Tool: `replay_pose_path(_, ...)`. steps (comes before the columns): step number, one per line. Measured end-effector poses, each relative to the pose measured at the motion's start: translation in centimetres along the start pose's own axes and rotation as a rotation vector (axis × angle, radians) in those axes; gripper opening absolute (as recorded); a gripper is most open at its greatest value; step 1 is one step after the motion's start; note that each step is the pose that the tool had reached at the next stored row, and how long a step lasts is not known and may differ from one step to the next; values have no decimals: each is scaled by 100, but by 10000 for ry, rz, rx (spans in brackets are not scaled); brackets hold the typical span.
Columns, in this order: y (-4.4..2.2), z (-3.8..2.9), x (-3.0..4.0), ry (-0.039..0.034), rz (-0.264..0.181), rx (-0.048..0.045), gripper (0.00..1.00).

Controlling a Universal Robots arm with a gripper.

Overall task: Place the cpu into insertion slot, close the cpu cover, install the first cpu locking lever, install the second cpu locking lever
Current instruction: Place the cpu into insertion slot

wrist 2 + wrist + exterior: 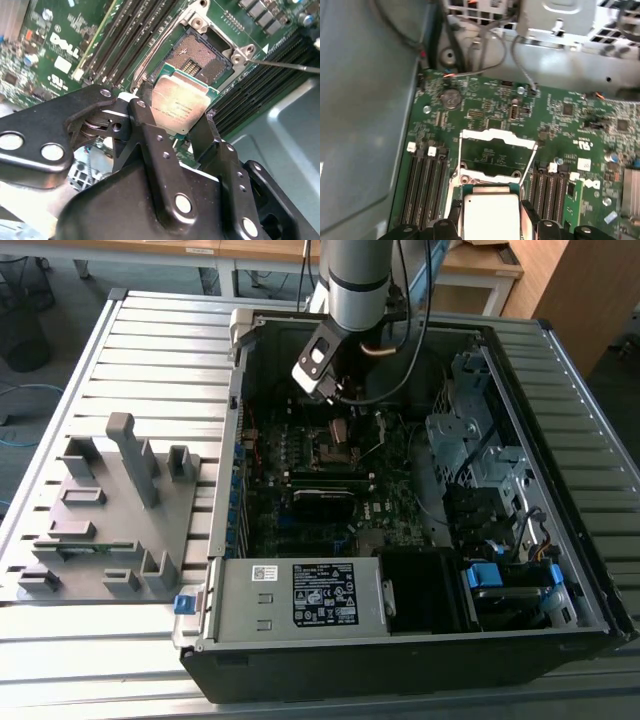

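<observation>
- The gripper has its jaws pinching the cpu by opposite edges, close over the bare insertion slot and not yet seated.
- The cpu cover stands open, so closing it and setting both levers are not yet done.
- The motherboard carries white lettering, and the power supply carries a printed label.

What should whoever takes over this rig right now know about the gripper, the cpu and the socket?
The gripper is shut on the cpu, held close over the bare insertion slot, not seated.
The cpu cover stands open.
Done: cpu gripped and at the slot.
Left: seating it, closing the cover, both levers; one locking lever stands free.
</observation>
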State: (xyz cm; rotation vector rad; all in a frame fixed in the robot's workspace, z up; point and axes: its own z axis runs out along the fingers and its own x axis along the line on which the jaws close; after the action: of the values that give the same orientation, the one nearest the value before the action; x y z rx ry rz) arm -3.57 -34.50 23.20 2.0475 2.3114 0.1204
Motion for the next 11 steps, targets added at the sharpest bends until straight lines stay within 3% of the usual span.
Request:
replay_pose_path(8,-1,11,0,-135,1444,-19,54)
replay_pose_path(11,-1,11,-1,-148,1567,-19,54)
